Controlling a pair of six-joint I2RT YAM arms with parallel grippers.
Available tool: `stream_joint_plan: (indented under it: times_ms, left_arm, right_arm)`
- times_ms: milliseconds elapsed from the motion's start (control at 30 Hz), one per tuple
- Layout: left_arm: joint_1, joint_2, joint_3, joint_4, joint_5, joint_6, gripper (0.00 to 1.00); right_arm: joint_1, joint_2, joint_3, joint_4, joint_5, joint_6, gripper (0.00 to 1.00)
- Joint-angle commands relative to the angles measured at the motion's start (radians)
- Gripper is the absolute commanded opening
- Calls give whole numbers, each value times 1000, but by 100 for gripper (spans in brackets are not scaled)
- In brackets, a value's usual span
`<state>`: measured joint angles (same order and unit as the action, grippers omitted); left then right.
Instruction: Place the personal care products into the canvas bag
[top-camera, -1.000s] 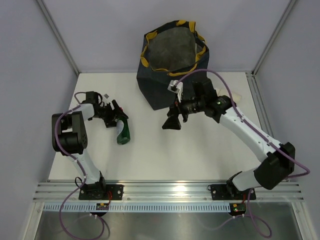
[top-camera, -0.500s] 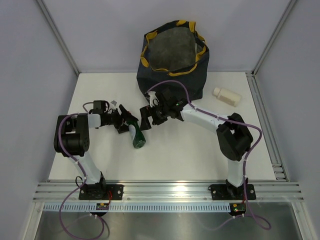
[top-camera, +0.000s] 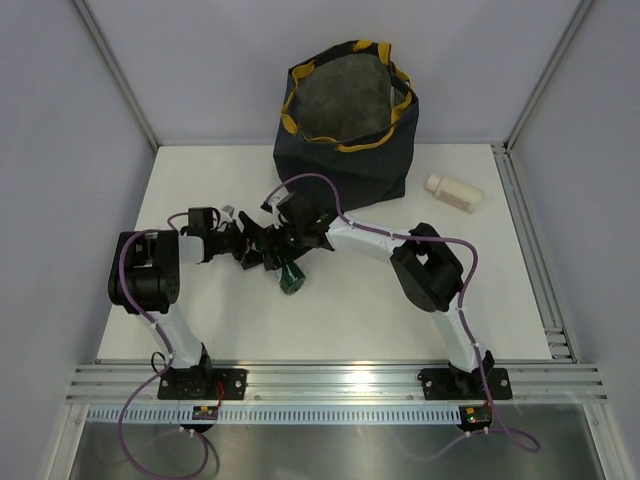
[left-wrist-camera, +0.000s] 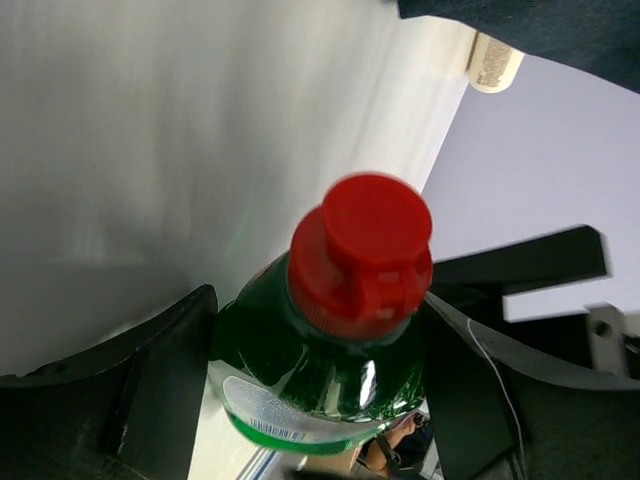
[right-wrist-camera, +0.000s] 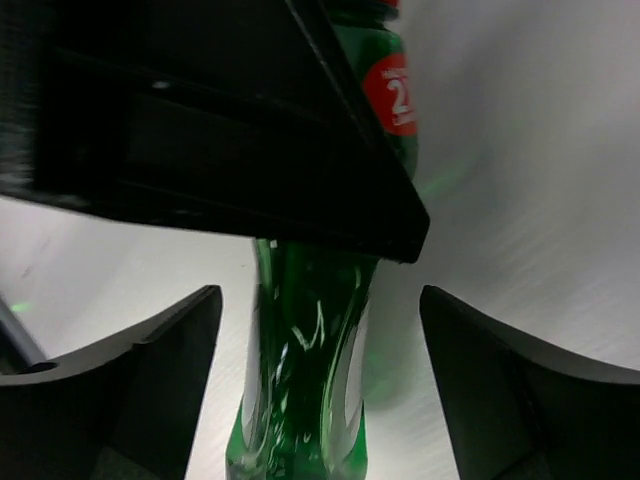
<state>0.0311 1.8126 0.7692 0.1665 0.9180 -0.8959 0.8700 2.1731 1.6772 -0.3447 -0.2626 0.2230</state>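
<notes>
Jaws of the left gripper (top-camera: 250, 250) are closed round a green bottle (top-camera: 291, 279) when seen from overhead, its dark body sticking out toward the near edge above the white table (top-camera: 200, 330). The left arm is folded tight, elbow near the left edge, forearm running right. The right arm stretches from its base far across to the left, so the right gripper (top-camera: 277, 238) sits against the left one mid-table. The canvas bag (top-camera: 345, 170) stands upright at the far side, mouth open. A cream bottle (top-camera: 455, 193) lies to its right, well apart from both grippers.

From the left wrist, both black fingers (left-wrist-camera: 150, 390) press the bottle's shoulders, just below its red cap (left-wrist-camera: 362, 255).

From the right wrist, the jaws stand wide — the bottle's body sits between the fingers (right-wrist-camera: 130, 385) with a gap on each side, so nothing is gripped.
</notes>
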Motion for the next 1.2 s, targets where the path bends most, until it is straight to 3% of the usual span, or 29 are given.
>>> stream_joint_plan:
  times_ms: [0, 67, 167, 200, 233, 367, 433, 467, 567, 800, 933, 1033, 1167]
  left_arm:
    - [-10, -78, -4, 163, 124, -145, 2]
    - [-11, -84, -8, 192, 125, -162, 2]
    - [-11, -93, -16, 214, 124, -189, 12]
    - [-11, -96, -21, 220, 121, -195, 18]
    - [-11, -101, -19, 219, 114, -201, 38]
    - [-11, -136, -15, 200, 96, -195, 69]
    - [-11, -154, 11, 159, 73, -146, 77]
    - [-11, -165, 25, 75, 59, -115, 86]
    - [-11, -228, 102, -146, -25, 50, 98]
    - [-11, -377, 235, -458, -221, 277, 99]
    - [-10, -444, 271, -605, -432, 413, 99]
    - [-10, -550, 248, -614, -549, 456, 99]
    - [-10, -669, 190, -553, -567, 498, 99]
  right_arm:
    - [7, 11, 32, 26, 89, -34, 84]
    - [7, 20, 29, 32, 89, -46, 72]
    - [6, 5, 3, 49, 59, -65, 52]
    - [6, -2, -10, 56, 40, -70, 33]
    - [6, -18, -16, 62, 27, -79, 25]
    - [6, -65, -45, 64, -4, -128, 0]
    - [4, -85, -51, 52, -13, -152, 0]
    - [1, -108, -59, 46, -27, -184, 0]
    - [-6, -160, -77, 21, -81, -268, 0]
    - [-45, -216, -63, -129, -266, -427, 0]
    - [-62, -320, -53, -223, -337, -531, 0]
    - [-60, -419, -7, -292, -363, -635, 0]
    - [-68, -501, 139, -388, -343, -688, 0]
